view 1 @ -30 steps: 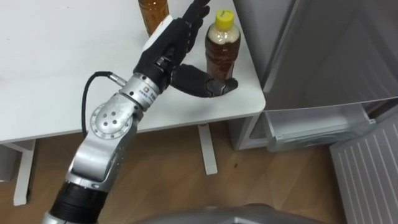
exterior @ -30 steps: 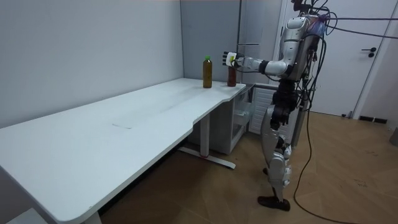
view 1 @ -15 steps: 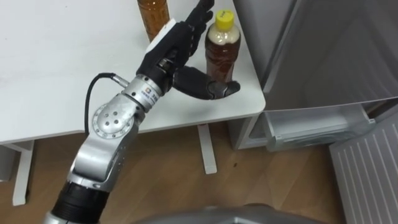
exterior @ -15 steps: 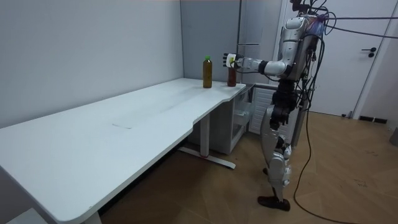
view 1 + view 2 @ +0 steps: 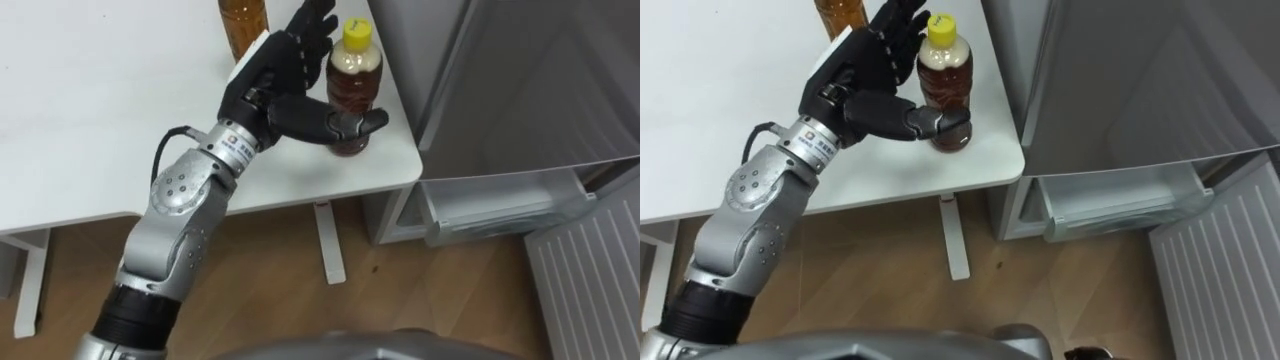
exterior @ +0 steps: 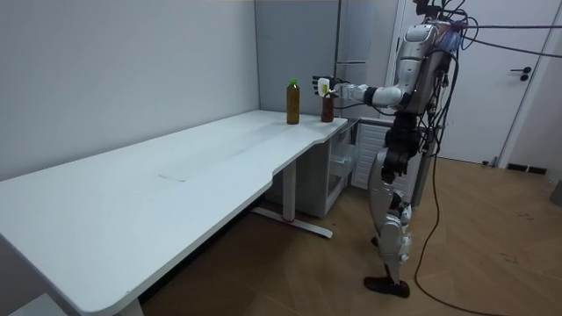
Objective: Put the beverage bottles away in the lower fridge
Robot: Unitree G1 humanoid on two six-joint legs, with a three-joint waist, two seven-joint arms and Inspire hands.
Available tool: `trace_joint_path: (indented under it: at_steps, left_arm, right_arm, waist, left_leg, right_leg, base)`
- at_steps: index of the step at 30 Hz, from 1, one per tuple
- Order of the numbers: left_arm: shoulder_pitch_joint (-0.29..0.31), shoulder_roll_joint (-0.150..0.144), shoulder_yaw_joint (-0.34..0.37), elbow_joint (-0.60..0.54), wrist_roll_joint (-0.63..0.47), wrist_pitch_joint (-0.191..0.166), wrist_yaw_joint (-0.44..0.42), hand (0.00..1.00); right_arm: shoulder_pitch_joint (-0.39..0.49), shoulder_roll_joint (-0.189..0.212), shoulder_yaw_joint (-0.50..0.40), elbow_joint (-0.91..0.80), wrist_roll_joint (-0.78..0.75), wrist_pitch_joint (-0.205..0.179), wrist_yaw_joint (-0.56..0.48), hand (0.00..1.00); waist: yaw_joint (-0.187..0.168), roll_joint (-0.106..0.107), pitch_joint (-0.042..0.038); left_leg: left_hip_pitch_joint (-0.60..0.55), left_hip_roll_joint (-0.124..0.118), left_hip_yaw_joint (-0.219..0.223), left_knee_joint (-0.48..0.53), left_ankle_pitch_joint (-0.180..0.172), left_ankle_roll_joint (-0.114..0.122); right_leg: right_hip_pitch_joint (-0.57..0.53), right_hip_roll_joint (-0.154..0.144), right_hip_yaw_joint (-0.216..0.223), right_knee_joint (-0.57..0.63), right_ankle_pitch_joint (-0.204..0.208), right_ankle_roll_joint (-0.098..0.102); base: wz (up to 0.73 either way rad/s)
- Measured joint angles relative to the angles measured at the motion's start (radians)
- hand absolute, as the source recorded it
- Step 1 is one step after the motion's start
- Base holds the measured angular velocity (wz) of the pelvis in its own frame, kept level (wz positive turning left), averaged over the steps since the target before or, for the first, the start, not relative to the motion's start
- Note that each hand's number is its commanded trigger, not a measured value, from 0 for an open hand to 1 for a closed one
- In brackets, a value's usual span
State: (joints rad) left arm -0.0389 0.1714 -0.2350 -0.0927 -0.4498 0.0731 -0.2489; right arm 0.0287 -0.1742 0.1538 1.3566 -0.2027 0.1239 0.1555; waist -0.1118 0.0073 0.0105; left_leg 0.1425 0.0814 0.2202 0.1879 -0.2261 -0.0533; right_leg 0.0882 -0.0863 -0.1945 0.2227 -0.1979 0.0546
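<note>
Left eye view, nearest: the left hand comes in from the lower left over the front right corner of the white table.
Fingers: spread wide and nearly straight, holding nothing.
Thumb: stretched across the near side of the yellow-capped bottle, low on its body; contact cannot be confirmed.
Task thing: this bottle stands upright on the table near the corner, long axis vertical.
Deciding relation: the bottle sits between the thumb in front and the fingers behind and to its left. Judged: closing inward should grip it.
Beyond: a second bottle stands upright just past the fingers.
Right: the fridge, its lower compartment open beside the table.
</note>
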Motion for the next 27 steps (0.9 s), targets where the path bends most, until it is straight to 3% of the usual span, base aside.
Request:
trace_joint_path:
  at_steps: [5, 27]
  left_arm:
    - [-0.015, 0.000, 0.002, 0.036, -0.029, 0.011, -0.002, 0.00]
    - [-0.021, 0.007, 0.006, 0.055, -0.029, 0.051, 0.003, 0.00]
  right_arm:
    - [0.000, 0.000, -0.001, -0.001, -0.001, 0.009, 0.000, 0.00]
    - [0.002, 0.000, -0.022, -0.054, -0.007, 0.031, 0.000, 0.00]
  waist:
    - [0.000, 0.007, 0.0054]
    - [-0.021, 0.002, 0.0076]
  left_leg:
    - [-0.001, 0.000, 0.004, 0.000, 0.000, 0.000]
    - [-0.012, 0.000, 0.019, 0.001, 0.000, 0.000]
  right_leg:
    - [-0.004, 0.000, 0.003, 0.002, 0.001, 0.000]
    - [-0.028, 0.001, 0.020, 0.002, 0.001, 0.000]
  base:
    - [0.00]
    - [-0.02]
